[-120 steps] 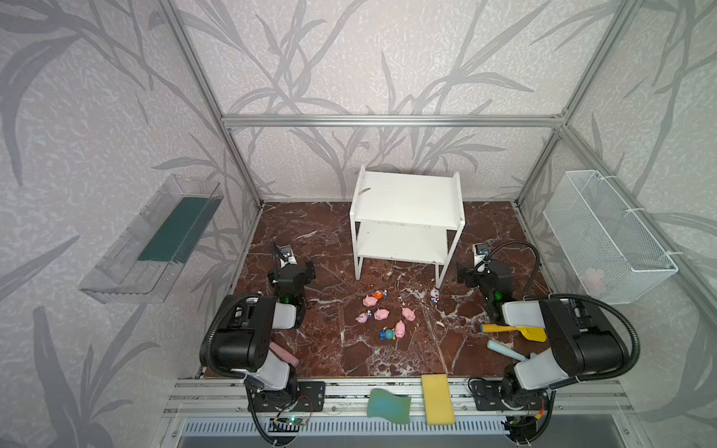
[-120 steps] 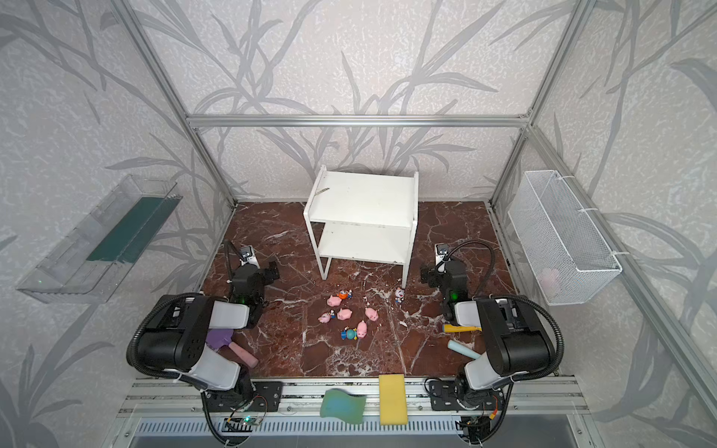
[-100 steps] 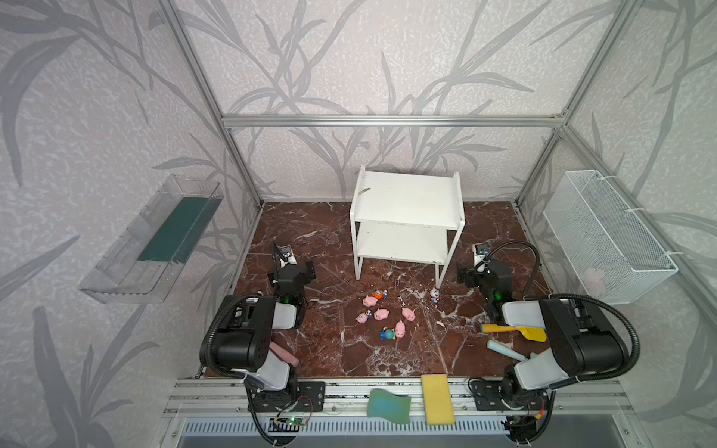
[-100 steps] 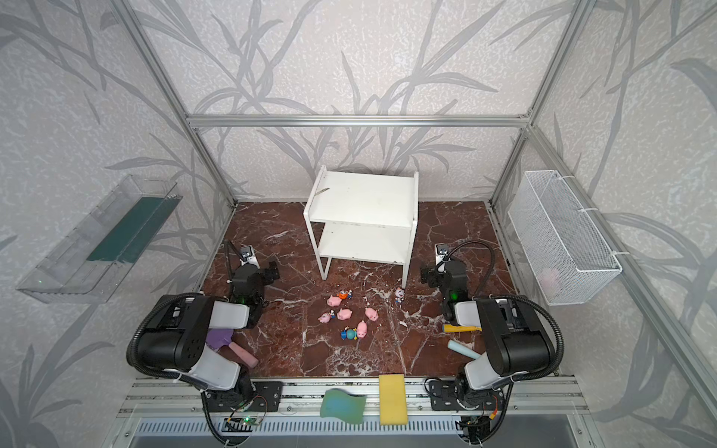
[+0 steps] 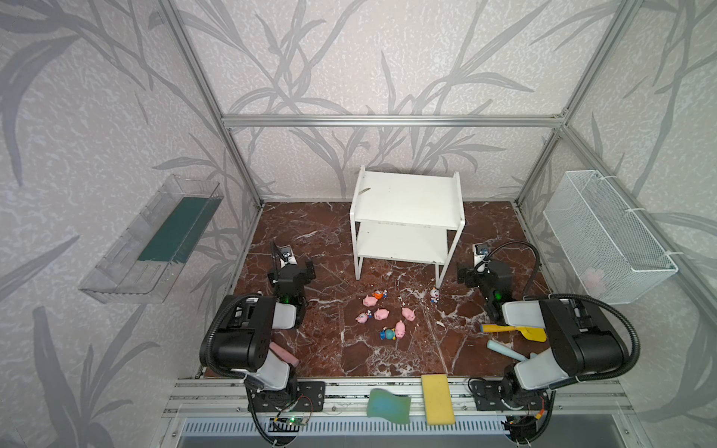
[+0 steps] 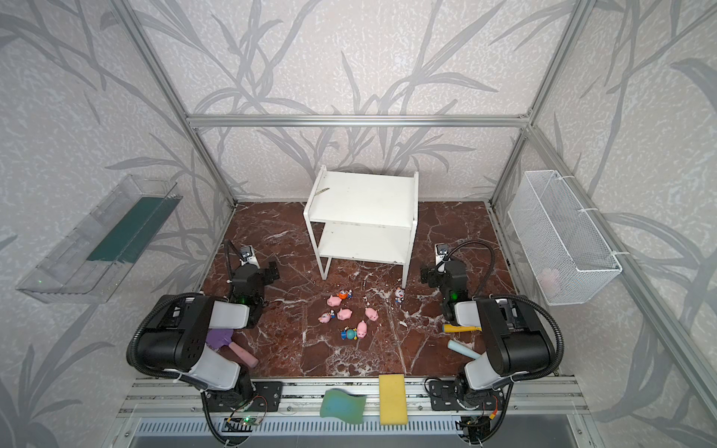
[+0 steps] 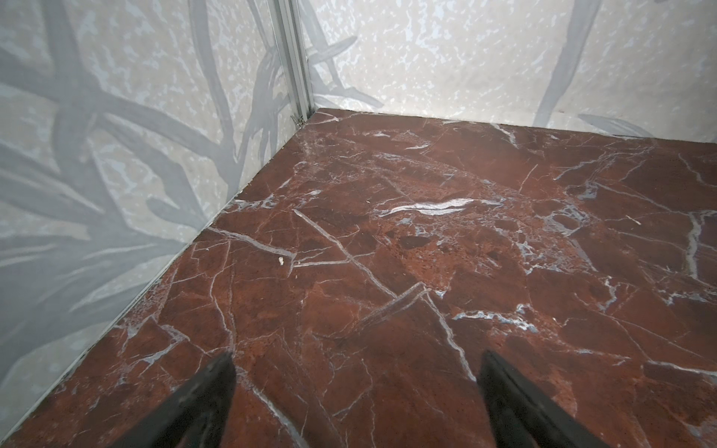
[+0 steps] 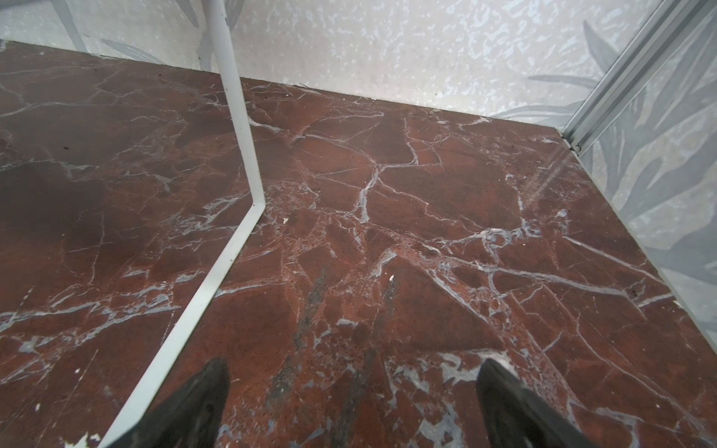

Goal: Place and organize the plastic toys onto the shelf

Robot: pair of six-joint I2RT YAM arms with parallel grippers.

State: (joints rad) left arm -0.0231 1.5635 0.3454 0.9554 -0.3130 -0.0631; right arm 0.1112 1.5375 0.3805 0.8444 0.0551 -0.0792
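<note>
Eight plastic toys (image 5: 382, 314) are scattered on the worktop (image 5: 329, 240) just in front of the shelf (image 5: 407, 198), whose boards are bare. Nothing is held: the left fingers (image 7: 201, 407) and right fingers (image 8: 512, 407) are spread apart, to either side of the shelf. The first pick is judged not yet begun; a pig (image 5: 369, 300) must be reached.

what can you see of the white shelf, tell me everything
The shelf is a small white two-tier rack, seemingly painted board on thin metal legs, with flat boards and raised side panels; one leg shows in the right wrist view. It stands upright on the marble floor at the back centre. Both boards are bare apart from a dark mark on the top one. Only the floor seems to touch it.
</note>
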